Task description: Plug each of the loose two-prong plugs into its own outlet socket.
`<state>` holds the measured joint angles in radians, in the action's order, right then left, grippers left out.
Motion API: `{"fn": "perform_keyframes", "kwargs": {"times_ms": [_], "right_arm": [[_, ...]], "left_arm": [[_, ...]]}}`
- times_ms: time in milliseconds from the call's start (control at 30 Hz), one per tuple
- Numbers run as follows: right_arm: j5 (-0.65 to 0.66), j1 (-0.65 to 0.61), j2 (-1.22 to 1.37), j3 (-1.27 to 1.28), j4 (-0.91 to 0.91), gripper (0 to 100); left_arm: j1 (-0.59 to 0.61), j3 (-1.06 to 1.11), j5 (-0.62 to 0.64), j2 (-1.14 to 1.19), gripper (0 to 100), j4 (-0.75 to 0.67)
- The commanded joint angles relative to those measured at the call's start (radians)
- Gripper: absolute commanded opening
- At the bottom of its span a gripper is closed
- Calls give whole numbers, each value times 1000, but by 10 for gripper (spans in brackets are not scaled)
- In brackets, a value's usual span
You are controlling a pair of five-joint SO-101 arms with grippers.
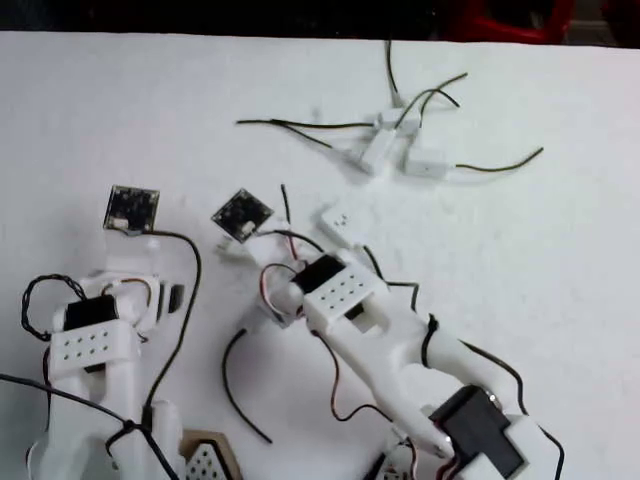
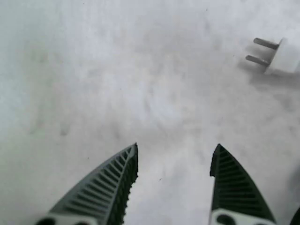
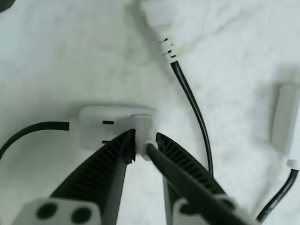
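The right claw (image 3: 144,136) is closed on a small white plug (image 3: 141,125), with one ribbed finger on each side of it. This plug touches the edge of a white socket block (image 3: 96,129), just beside the two slots of the block; I cannot tell if its pins are inside. A black cable (image 3: 28,132) leaves the other end of the block. Near it lies another white piece (image 3: 159,18), and its own black wire (image 3: 192,103) passes close to the claw. The left claw (image 2: 176,145) is open and holds nothing; it hangs over the bare white table (image 2: 93,70). A loose plug (image 2: 281,56) with two metal pins lies on its side, well apart from this claw. At the far side of the table there is a group of white pieces with dark wires (image 1: 395,140).
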<state>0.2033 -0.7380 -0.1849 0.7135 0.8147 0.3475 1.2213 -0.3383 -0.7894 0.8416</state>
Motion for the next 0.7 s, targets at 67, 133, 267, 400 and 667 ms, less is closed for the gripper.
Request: {"fn": "perform_keyframes", "kwargs": {"times_ms": [67, 133, 267, 400, 667], "right_arm": [[3, 97, -139, -127, 70, 17], [2, 140, -156, -184, 91, 17], [0, 226, -157, -295, 102, 17], [-41, 311, -156, -396, 99, 17], [-203, 466, -33, -540, -51, 17]], "left_arm": [[12, 2, 11, -22, 252, -17], [12, 2, 11, -22, 252, -17], [12, 2, 11, -22, 252, -17], [12, 2, 11, -22, 252, -17], [12, 2, 11, -22, 252, -15]]}}
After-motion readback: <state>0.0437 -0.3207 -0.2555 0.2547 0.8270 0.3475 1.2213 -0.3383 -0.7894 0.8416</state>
